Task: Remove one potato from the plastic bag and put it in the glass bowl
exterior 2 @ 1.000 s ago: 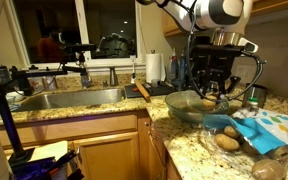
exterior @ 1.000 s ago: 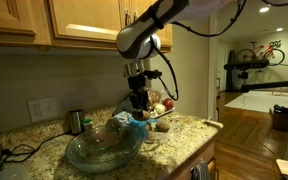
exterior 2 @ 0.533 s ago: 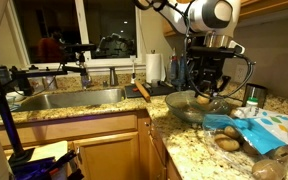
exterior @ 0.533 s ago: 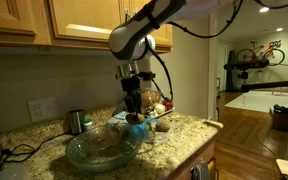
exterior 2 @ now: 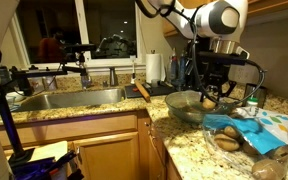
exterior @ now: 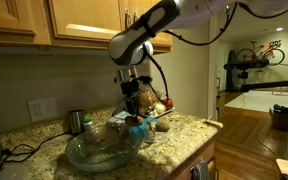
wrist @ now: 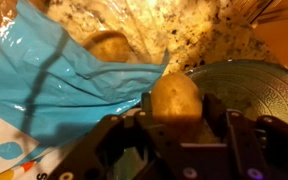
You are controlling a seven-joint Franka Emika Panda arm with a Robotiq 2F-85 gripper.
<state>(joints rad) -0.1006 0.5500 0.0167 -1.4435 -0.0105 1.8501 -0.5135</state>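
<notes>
The claw (wrist: 174, 112) pinches a potato (wrist: 174, 92) between its two fingers, up off the speckled bench (wrist: 184, 25). In the wrist view the glass bowl (wrist: 256, 88) lies at 3 o'clock of the held potato, its rim just beside it. The plastic bag (wrist: 64, 85) spreads at 9 o'clock, and a second potato (wrist: 108, 45) shows at 11 o'clock by the bag's upper edge. In an exterior view a metal cup (exterior: 75, 121) stands at 10 o'clock of the bowl.
</notes>
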